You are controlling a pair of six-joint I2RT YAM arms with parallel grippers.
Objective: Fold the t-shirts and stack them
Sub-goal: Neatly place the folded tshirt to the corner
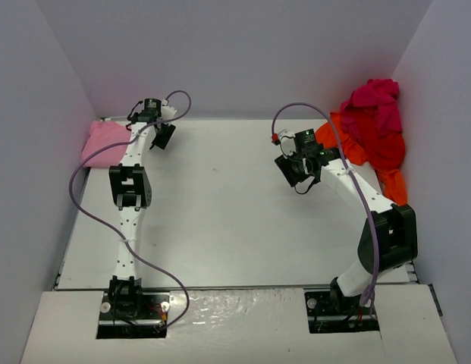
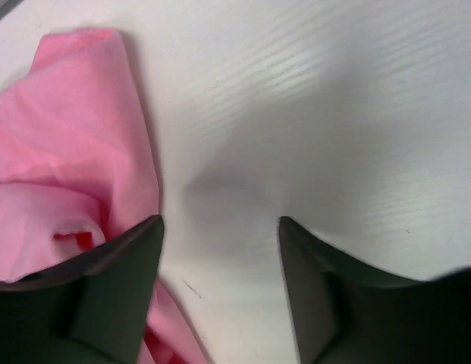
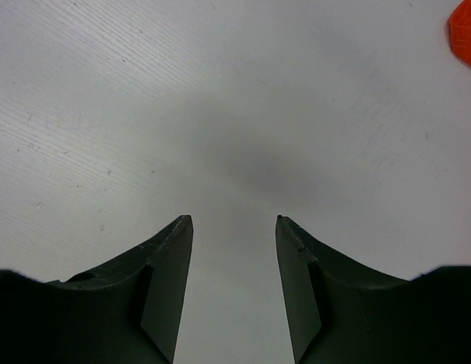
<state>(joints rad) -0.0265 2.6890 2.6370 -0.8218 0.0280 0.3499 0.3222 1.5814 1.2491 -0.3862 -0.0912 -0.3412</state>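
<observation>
Pink t-shirt (image 1: 106, 142) lies folded far left, long axis unclear.

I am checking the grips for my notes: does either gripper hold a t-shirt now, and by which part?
Nothing is held. The left gripper is open beside the pink t-shirt, only table between its jaws; the right gripper is open over bare table.

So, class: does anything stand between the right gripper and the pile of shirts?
Nothing visible does. Only bare table lies between the right gripper and the pile of shirts; an orange shirt peeks in at its camera's top right corner.
</observation>
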